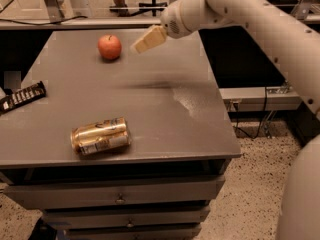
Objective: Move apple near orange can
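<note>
Just beside end effector (pixel 143 42): apple (pixel 109 47)

Dim light, glare on tabletop (pixel 192 104), soft shadow (pixel 149 85) below jaws nr apple (pixel 109 47).

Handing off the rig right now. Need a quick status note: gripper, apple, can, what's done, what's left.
Gripper: hovers over the far end of the table, just right of the apple, not touching it.
Apple: upright at the far end.
Orange can: on its side near the front-left edge, far from the apple.
Done: nothing placed.
Left: grasp the apple, bring it forward, set it beside the can.
</note>
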Robot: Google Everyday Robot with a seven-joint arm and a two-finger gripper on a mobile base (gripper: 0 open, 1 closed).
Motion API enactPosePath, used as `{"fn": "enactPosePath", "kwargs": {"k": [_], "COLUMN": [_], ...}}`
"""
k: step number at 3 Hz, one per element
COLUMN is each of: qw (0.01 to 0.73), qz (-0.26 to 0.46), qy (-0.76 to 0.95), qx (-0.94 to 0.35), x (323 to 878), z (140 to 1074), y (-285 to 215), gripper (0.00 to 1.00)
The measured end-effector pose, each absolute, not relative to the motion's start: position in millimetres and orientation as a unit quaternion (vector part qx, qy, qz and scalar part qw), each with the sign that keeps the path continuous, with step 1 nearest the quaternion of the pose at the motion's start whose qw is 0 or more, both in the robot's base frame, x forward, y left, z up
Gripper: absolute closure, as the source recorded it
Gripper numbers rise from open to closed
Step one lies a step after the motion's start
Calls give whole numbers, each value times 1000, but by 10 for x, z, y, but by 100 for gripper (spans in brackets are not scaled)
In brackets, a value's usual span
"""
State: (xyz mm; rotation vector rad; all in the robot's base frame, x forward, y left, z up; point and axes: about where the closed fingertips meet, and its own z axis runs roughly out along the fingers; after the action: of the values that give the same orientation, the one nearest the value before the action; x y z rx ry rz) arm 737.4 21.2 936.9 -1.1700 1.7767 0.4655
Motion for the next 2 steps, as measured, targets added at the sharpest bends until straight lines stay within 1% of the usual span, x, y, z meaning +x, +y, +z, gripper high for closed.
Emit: {"fn": "enactPosePath", "kwargs": {"k": [2], "qw": [470], "qz": [260], "qy": [707], "qx": [-460], "x": [7710], "z": [9145], "y": [966], "gripper": [0]}}
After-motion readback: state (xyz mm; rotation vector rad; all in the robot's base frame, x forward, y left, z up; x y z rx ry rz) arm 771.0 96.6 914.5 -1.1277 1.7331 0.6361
